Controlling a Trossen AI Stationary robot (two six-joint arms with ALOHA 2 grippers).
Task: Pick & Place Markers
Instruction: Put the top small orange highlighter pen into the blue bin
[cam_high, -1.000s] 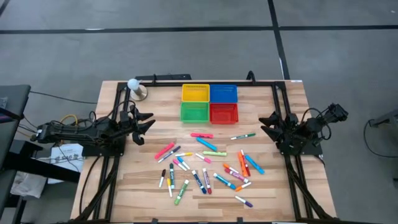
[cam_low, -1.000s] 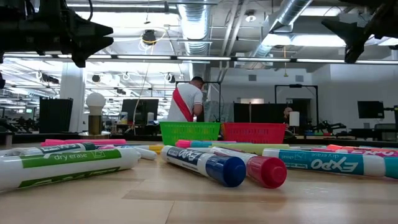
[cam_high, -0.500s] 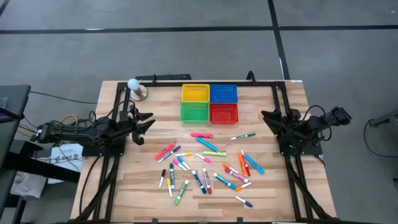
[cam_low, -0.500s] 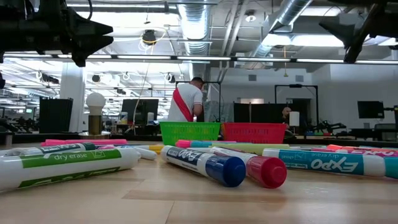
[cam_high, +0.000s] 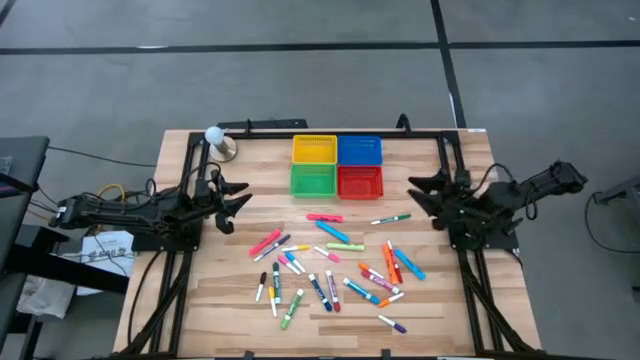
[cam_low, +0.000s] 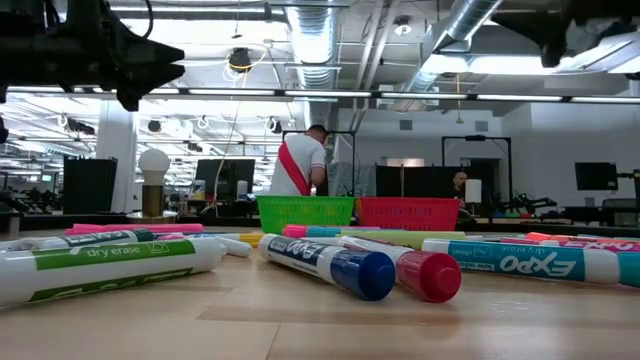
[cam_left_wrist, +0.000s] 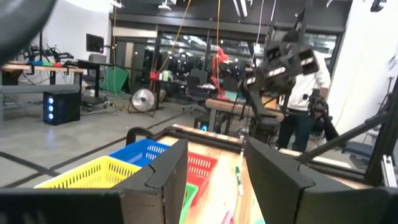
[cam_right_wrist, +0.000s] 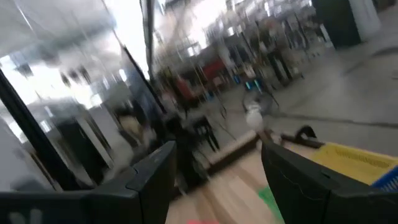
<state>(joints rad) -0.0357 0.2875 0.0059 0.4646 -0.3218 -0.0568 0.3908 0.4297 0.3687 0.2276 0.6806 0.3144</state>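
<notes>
Plastic dry-erase markers (cam_high: 330, 265) look light, stiff, slick; I'd pinch mid-barrel. Both my left fingers (cam_high: 236, 198) and right fingers (cam_high: 418, 190) hover open, empty, well apart from them.

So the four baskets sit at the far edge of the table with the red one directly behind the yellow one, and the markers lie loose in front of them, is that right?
Not quite: the red basket sits in front of the blue basket, diagonal to the yellow basket. The green basket is the one in line with the yellow. The markers do lie loose in front. The high view shows this.
</notes>
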